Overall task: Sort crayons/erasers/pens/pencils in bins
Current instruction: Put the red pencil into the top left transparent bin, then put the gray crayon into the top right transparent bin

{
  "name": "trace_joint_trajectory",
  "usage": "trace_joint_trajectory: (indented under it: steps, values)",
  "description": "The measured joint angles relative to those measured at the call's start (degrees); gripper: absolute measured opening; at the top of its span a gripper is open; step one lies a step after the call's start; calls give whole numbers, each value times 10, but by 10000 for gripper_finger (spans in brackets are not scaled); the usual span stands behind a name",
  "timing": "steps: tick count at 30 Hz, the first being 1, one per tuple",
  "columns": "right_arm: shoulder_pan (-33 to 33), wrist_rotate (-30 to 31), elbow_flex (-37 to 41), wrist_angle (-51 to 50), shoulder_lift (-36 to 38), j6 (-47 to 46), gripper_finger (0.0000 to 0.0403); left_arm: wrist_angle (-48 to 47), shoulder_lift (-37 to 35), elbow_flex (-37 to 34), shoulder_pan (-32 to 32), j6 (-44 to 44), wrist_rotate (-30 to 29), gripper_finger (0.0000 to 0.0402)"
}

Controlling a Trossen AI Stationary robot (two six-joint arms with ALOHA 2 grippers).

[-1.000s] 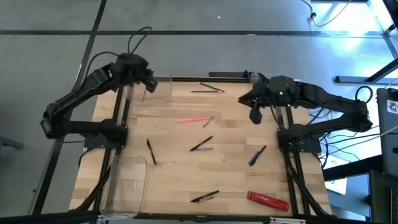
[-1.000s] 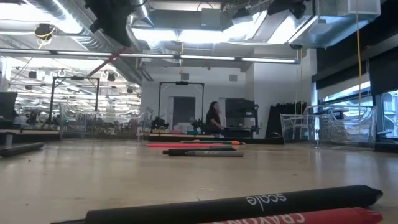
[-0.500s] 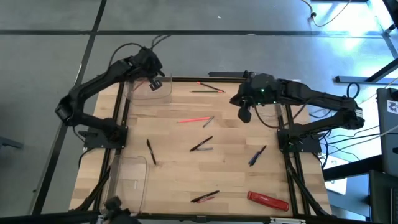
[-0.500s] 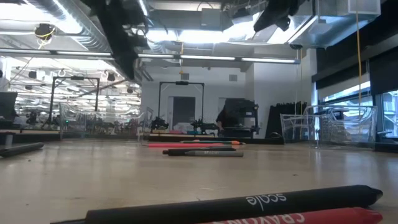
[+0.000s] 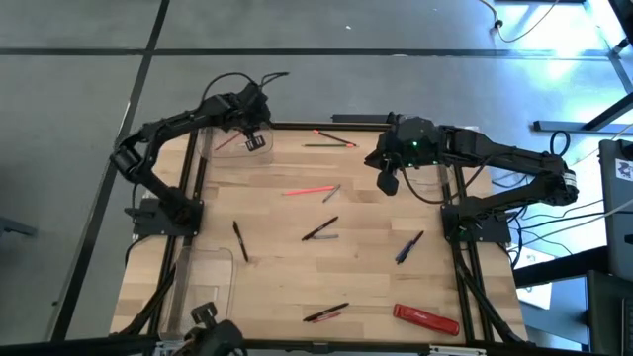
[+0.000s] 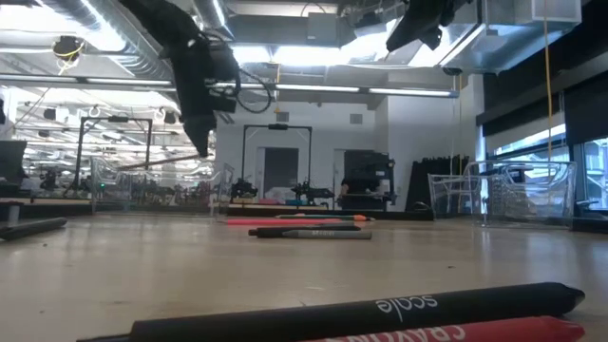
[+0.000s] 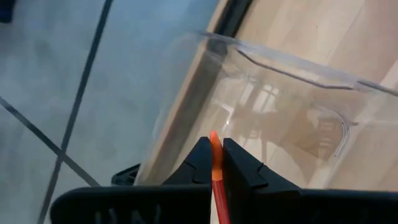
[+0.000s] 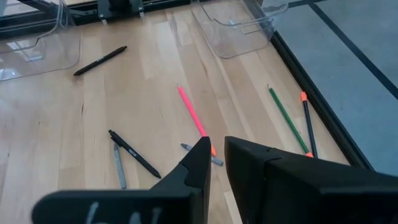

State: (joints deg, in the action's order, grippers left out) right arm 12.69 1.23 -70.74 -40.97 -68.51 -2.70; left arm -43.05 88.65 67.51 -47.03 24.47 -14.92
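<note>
My left gripper hangs over the clear bin at the table's far left corner, shut on a red-pink crayon. My right gripper hovers above the table's far right part. Its fingers stand a narrow gap apart with nothing between them. A second bin stands at the near left. Another pink crayon lies flat mid-table beside a grey pen. A black pen lies left of centre. My left gripper pinches the crayon between its two fingers, which slant down from above. One end of the crayon pokes out past the fingertips. The crayon is lifted clear, slanting above the bin's inside.
Loose on the wood lie a black pen, a blue pen, a dark pen pair and a flat red bar. A green pencil and an orange-tipped one rest by the far edge. Another clear bin shows at the right.
My left gripper has come down over the far-left bin with the crayon, shifting a little toward the table's right and rolling about its own line. My right gripper moved a little toward the table's left early on, then held still.
</note>
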Motion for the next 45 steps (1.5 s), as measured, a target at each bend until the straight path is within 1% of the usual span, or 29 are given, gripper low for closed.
trace_joint_trajectory:
  steps: [10,15,18,21,27,39,43,45]
  values:
    - [0,0,0,0,0,2,51,3,58,0,0,1,1,7]
    - [0,0,0,0,0,2,51,3,75,0,0,1,9,4]
    - [0,0,0,0,0,2,51,4,75,0,0,1,8,4]
    - [0,1,0,0,0,2,51,2,75,0,0,0,5,13]
    - [0,2,0,0,0,2,51,1,75,0,0,-2,-31,35]
    - [0,1,0,0,0,2,51,2,75,0,0,-4,-34,75]
    - [0,2,0,0,0,4,51,1,72,0,3,-39,-35,74]
    - [0,2,0,0,0,4,51,-4,58,0,6,-64,-34,73]
